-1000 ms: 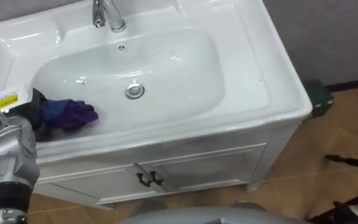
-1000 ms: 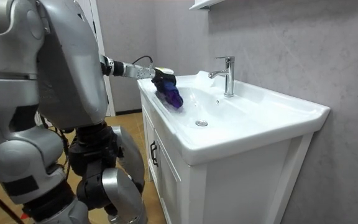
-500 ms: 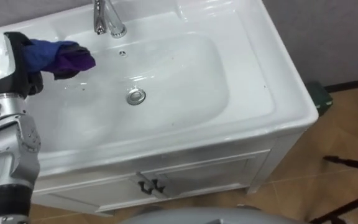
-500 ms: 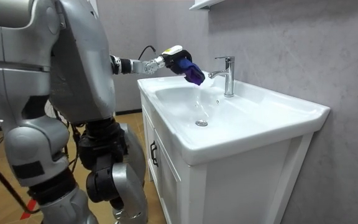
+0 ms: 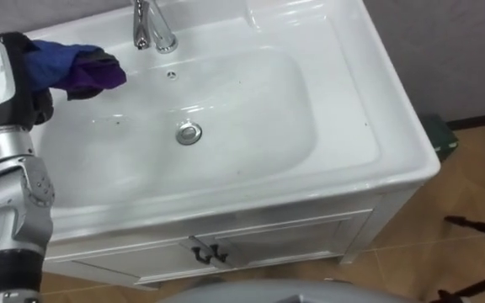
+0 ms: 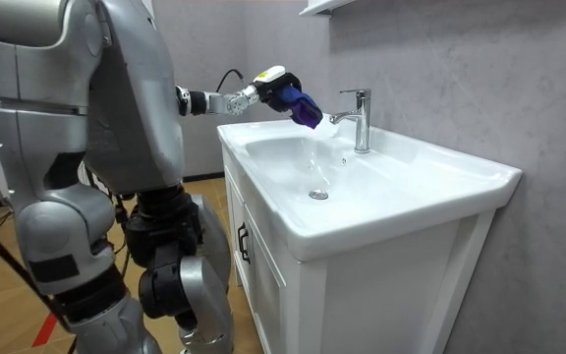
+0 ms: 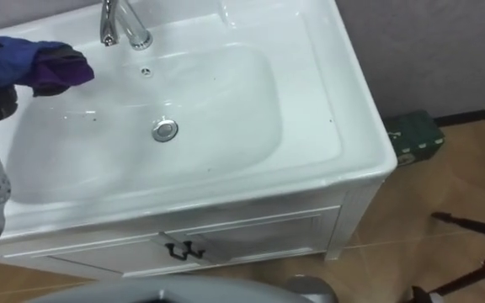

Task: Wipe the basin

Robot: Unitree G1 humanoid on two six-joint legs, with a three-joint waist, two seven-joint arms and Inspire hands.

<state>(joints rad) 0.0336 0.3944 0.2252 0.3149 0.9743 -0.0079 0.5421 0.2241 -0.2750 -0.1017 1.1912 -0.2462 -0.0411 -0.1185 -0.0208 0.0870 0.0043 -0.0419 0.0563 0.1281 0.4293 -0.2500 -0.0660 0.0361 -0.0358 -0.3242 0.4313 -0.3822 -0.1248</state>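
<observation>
Left eye view: the left hand [image 5: 30, 91] is over the rear left corner of the basin [image 5: 356, 109], well to the left of the faucet [image 5: 151, 29]. Its fingers [image 5: 40, 103] are curled round a bunched blue and purple cloth [image 5: 76, 69], which hangs clear of the bowl surface. The drain [image 5: 189, 133] lies at the bowl centre, well apart from the cloth. Room view: the robot stands at the basin's left end with its left arm stretched out level, and the cloth is in the air above the rim, not touching it. Right eye view: the cloth overhangs the bowl's rear left slope. Judgement: the wiping stroke needs contact. Lower the hand until the cloth presses flat on the bowl. Sweep in overlapping passes toward the drain, keep the grip firm, and keep clear of the faucet.
</observation>
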